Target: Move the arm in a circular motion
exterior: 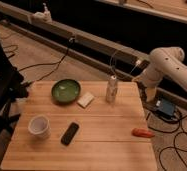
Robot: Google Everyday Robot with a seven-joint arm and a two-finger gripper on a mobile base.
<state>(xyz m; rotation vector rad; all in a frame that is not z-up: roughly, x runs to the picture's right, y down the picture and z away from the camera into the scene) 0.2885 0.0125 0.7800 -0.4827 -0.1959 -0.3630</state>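
I see the arm (169, 61) coming in from 3 o'clock and bending down off the wooden surface's (87, 145) 2 o'clock corner. The gripper (148, 91) hangs at its lower end, with the bottle (111, 90) at its 9 o'clock. I cannot tell whether the jaws are released or clenched.

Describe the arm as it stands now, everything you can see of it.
The arm is glossy white, made of thick rounded tubes with bulbous joints and small dark dots. It enters from the right edge, bends, and slopes down-left toward the table's right rear corner. Its gripper hangs just off that corner, touching nothing I can see.
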